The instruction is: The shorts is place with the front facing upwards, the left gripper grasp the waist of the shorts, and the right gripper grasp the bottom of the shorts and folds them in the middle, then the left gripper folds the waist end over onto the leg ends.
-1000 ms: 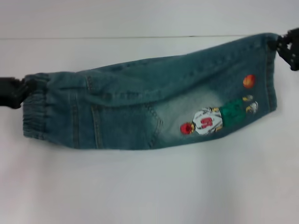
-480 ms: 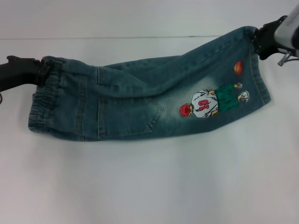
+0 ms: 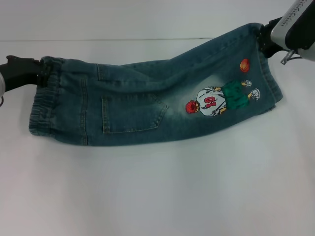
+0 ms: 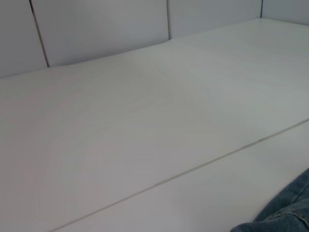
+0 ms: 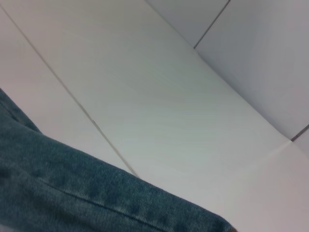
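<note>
The shorts (image 3: 147, 108) are folded lengthwise and stretched across the white table (image 3: 157, 196), with the back patch pocket (image 3: 130, 113) and cartoon print (image 3: 216, 101) facing up. At the far left, my left gripper (image 3: 38, 73) is shut on the upper corner of the gathered waist of the shorts (image 3: 44, 110). My right gripper (image 3: 263, 42) at the upper right is shut on the top corner of the bottom of the shorts (image 3: 270, 83). The upper edge sags between them. A denim corner (image 4: 285, 212) shows in the left wrist view, and a hem strip (image 5: 72, 193) in the right wrist view.
A thin seam line (image 3: 123, 39) crosses the table behind the shorts. Pale wall panels (image 4: 96, 29) rise beyond the table's far edge. Bare white tabletop lies in front of the shorts.
Both grippers have moved away from me with the shorts, the right one also shifting left. The shorts now sit farther back, and the print and pocket have moved up and left.
</note>
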